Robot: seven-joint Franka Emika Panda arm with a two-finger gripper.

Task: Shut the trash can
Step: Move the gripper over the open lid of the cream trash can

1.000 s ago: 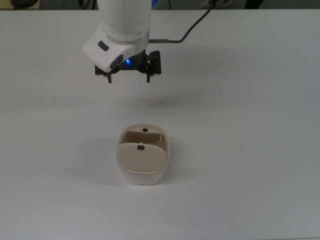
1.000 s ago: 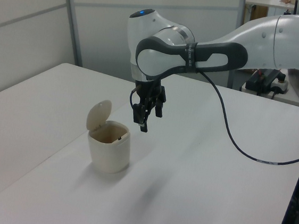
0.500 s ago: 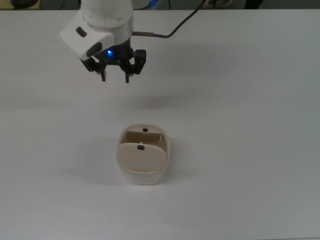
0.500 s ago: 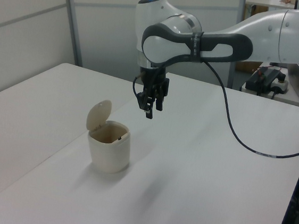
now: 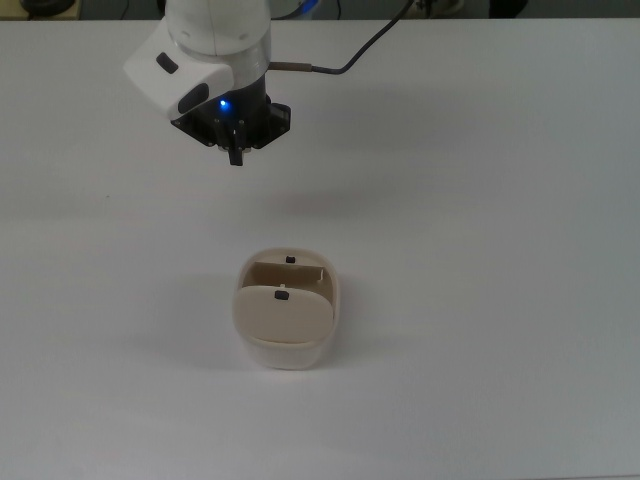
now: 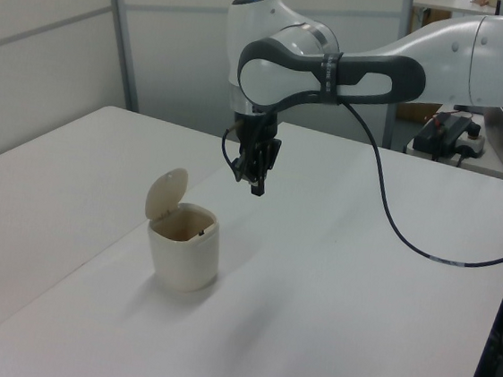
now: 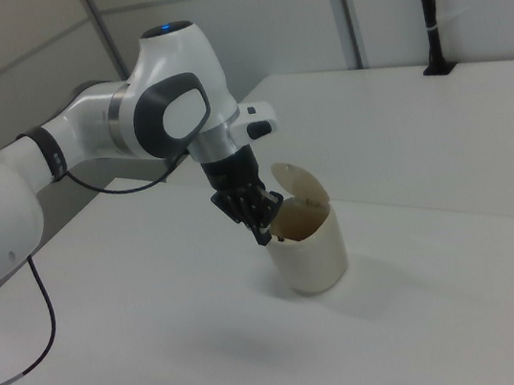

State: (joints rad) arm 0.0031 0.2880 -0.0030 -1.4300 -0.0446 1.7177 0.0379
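White tabletop (image 5: 500, 250) fills the scene, and the trash can (image 5: 287, 340) is seen standing upright near its middle, its lid (image 6: 166, 193) tipped up and the cream bin left open. Well apart from it, toward the top view's upper left, the gripper (image 5: 236, 156) is held above the table, its fingers apparently pressed together on nothing.

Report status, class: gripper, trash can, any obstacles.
Gripper fingers shut, empty, hanging above the table. Trash can untouched, lid standing open. Nothing between them.
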